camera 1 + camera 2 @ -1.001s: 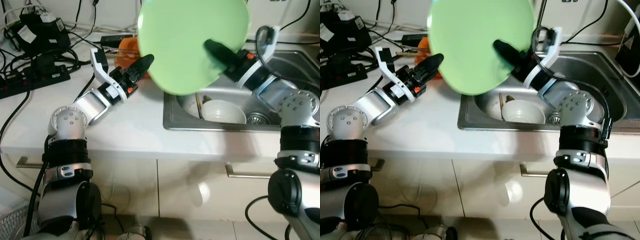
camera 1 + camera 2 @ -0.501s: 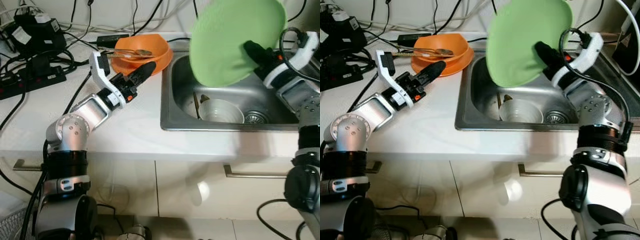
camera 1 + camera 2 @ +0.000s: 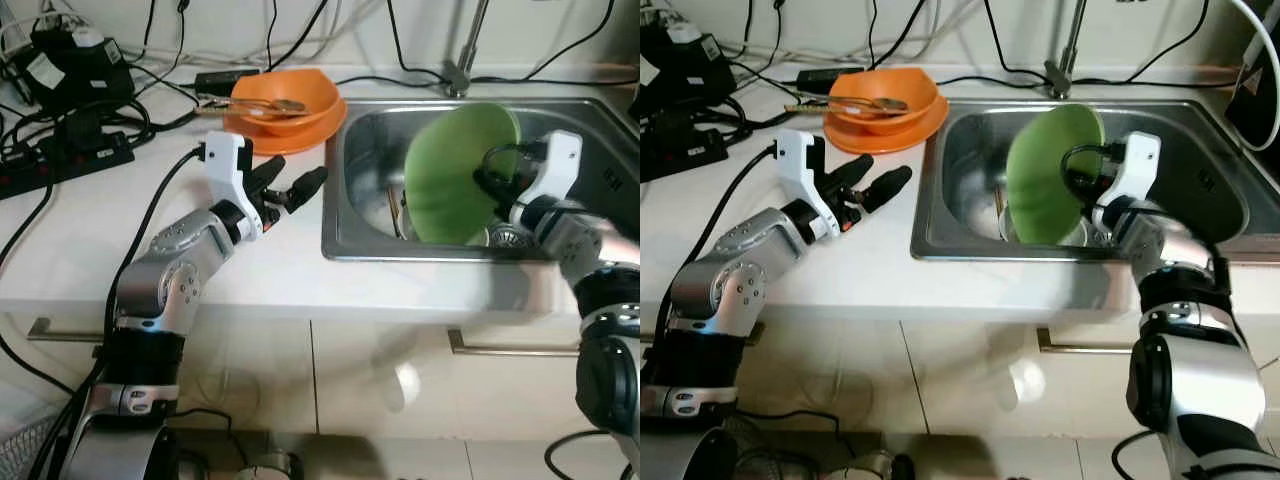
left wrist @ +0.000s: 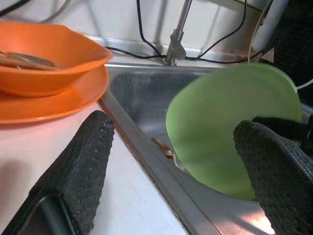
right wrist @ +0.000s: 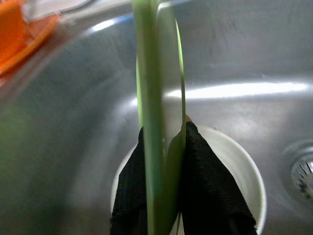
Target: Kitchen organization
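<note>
Now the right gripper [image 3: 1077,183] is down inside the sink [image 3: 1200,215], and its fingers [image 5: 200,181] are closed on the rim of the green plate [image 3: 1048,185]. The plate stands on its edge, almost upright, at about 9 o'clock from the wrist, with its hollow face toward the gripper. In the right wrist view the two black fingers pinch the plate from both sides, and directly under them is a white bowl [image 5: 244,171] on the sink floor. The drain [image 3: 512,236] lies just beside this bowl, at 3 o'clock from it.

The left gripper [image 3: 290,186] hovers over the white table [image 3: 250,260], near the left edge of the sink. Its fingers [image 4: 83,166] are spread wide apart and hold nothing.

At 12 o'clock from the left gripper, an orange bowl [image 3: 285,100] sits on an orange plate [image 4: 44,105], with a spoon [image 3: 868,102] lying in the bowl. Black cables and a power strip [image 3: 70,160] lie at the far left of the table. The tap [image 3: 1065,60] rises behind the sink.
</note>
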